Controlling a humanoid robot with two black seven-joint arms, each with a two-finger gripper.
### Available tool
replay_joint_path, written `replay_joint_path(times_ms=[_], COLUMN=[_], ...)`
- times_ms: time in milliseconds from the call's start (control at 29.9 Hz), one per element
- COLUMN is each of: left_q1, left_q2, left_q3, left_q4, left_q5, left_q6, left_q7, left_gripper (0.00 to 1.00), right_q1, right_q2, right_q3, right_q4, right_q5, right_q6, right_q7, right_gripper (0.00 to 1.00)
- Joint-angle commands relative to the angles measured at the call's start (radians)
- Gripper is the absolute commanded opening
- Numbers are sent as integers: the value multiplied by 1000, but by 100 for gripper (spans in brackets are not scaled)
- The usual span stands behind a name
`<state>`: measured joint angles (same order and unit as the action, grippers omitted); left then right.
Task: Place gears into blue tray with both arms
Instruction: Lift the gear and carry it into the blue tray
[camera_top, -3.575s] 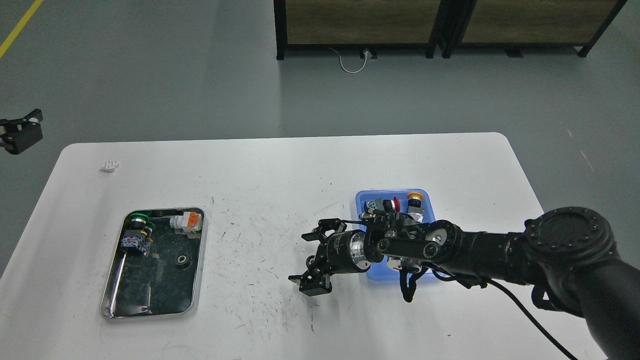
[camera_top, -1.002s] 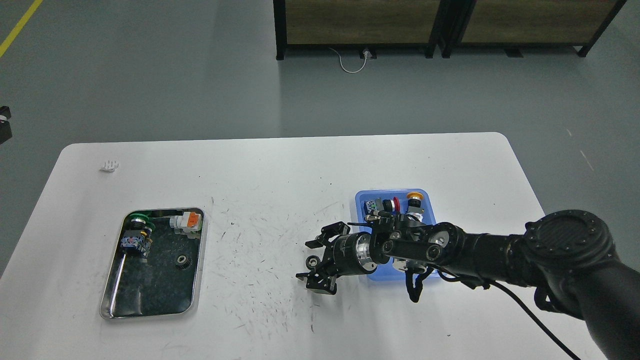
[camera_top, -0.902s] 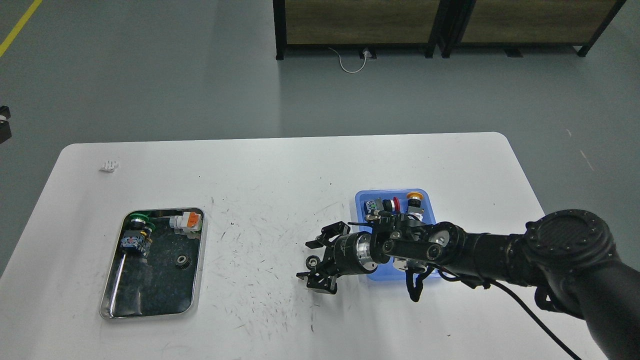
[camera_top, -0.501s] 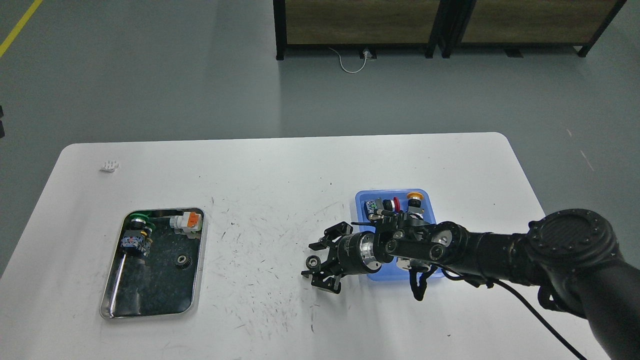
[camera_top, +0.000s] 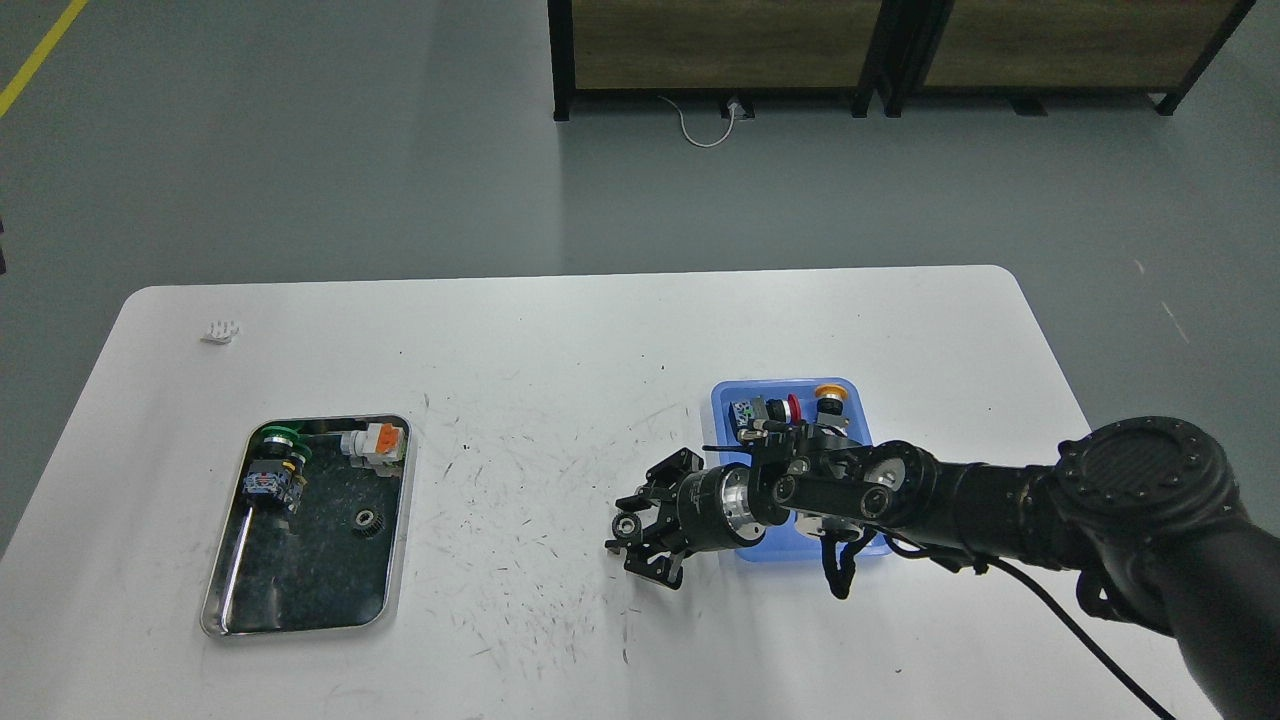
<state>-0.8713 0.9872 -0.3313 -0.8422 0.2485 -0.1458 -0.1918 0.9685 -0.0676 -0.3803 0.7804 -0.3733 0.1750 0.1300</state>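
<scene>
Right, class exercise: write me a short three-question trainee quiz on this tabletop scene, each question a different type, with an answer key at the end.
1. True or false: the blue tray lies on the left half of the table.
2. Multiple choice: where does the gear farthest from the right gripper lie? A) in the steel tray B) in the blue tray C) on the bare table
3. Fill in: the other gear sits between the fingers of the ____ gripper.

Key
1. False; it lies on the right half.
2. A
3. right
</scene>
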Motion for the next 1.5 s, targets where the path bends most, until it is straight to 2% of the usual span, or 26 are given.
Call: replay_joint_path(times_ms=[0, 368, 568, 735, 1236, 1470], left_q1=[0, 0, 6, 15, 17, 15], left_q2=[1, 1, 4, 4, -2, 2], left_q3=[0, 0, 0, 1, 1, 1], left_q4=[2, 2, 3, 3, 3, 3], left_q5=[0, 0, 0, 0, 3, 3], left_q6=[2, 3, 6, 6, 8, 8], left_q7=[0, 0, 0, -2, -1, -2], left_gripper=[98, 98, 98, 98, 98, 98], right_q1=[3, 4, 39, 85, 84, 24], right_q2=[-3, -11, -49, -121, -445, -501], right_q3=[3, 18, 52, 81, 92, 92], right_q4=[0, 0, 11, 42, 204, 209], right_q5=[2, 4, 11, 17, 2, -22], right_q6=[8, 41, 57, 72, 110, 116], right_q7=[0, -1, 0, 2, 10, 11], right_gripper=[38, 26, 25, 25, 26, 26])
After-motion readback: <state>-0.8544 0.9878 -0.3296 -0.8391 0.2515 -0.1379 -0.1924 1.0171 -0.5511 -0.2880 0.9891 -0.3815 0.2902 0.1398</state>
